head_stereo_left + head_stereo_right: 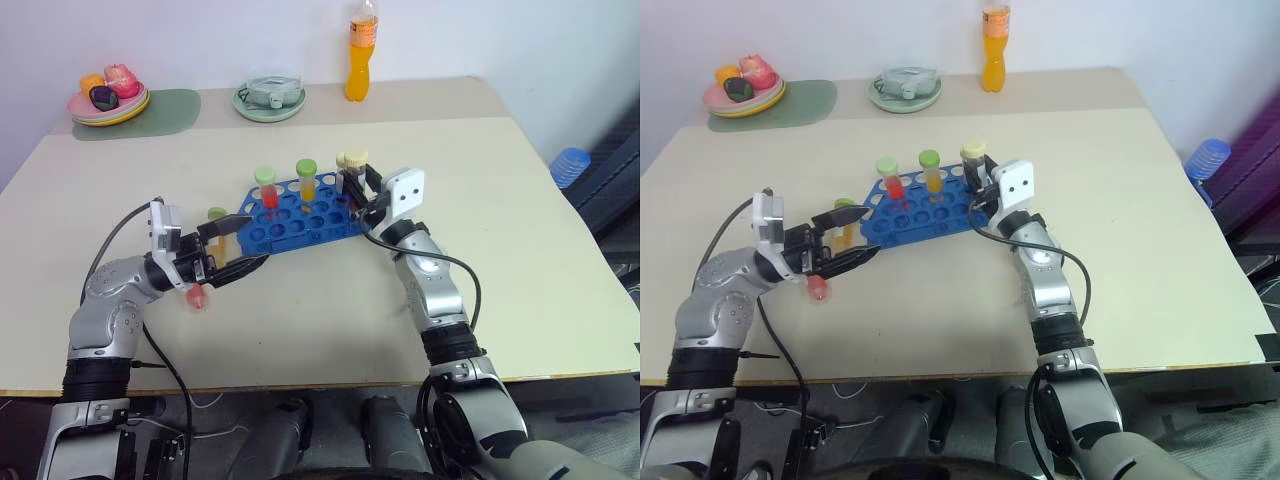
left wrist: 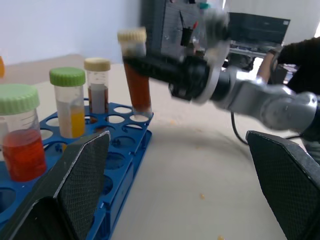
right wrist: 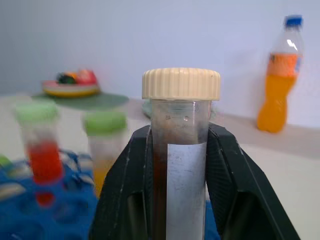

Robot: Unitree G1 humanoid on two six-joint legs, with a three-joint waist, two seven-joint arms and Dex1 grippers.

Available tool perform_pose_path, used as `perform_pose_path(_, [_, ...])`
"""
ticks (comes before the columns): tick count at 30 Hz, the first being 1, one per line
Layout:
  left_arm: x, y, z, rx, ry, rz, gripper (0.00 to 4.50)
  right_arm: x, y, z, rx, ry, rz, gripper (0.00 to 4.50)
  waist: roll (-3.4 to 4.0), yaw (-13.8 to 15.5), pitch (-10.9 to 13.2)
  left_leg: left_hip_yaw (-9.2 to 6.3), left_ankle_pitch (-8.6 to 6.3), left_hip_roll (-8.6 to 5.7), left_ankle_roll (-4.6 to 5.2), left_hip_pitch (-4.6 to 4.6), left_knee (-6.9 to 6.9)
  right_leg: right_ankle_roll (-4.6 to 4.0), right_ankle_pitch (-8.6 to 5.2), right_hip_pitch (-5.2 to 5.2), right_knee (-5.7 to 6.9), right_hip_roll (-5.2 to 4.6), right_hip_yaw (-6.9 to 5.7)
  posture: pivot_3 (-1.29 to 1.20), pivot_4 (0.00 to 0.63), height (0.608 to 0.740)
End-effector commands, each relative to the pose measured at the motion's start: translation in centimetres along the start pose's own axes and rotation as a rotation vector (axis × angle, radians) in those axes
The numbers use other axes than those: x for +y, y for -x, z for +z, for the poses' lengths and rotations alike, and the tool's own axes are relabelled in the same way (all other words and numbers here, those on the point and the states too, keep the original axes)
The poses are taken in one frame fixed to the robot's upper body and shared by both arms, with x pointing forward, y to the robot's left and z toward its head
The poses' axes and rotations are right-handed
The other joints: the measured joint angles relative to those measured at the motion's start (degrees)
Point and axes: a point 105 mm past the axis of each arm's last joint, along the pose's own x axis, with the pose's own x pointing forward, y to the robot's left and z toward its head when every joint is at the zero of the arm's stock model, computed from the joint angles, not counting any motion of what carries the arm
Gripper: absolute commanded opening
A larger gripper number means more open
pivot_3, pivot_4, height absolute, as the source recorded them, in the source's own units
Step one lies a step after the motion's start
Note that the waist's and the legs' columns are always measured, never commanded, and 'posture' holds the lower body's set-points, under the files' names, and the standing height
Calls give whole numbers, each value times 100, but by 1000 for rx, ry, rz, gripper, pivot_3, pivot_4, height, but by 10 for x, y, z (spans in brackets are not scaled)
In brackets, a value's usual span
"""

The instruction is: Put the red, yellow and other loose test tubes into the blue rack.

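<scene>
Beige table (image 1: 520, 280) set against a plain white wall (image 1: 200, 40); grey floor (image 1: 625, 250) visible at right, evenly lit.

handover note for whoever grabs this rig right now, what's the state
Left gripper: open, empty, at the blue rack's left end.
Right gripper: shut on the cream-capped brown tube, at the rack's far right corner; the tube's foot is at a corner hole, not clearly seated.
Done: red tube, yellow-orange tube and a second brown tube stand in the rack.
Left: lower the held tube into its hole and release. Check the green-capped tube by the left gripper; cannot tell whether it is in the rack.
</scene>
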Motion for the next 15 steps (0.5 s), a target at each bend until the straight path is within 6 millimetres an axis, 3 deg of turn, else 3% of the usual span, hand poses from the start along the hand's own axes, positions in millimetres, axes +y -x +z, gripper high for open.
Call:
perform_pose_path(1, [-1,2,15,-40,-46,6,4500,-1,-8,8,-66,1,-24,834,0,-8,0,0,1,3,-2,2,-2,-3,2,0,0,4,2,0,150,740])
perform_pose_path(15, [-7,8,20,-28,-56,36,4500,18,-6,-7,-62,-45,6,834,1,-16,-1,32,-9,79,-37,33,-21,-39,21,1,-1,73,26,0,150,740])
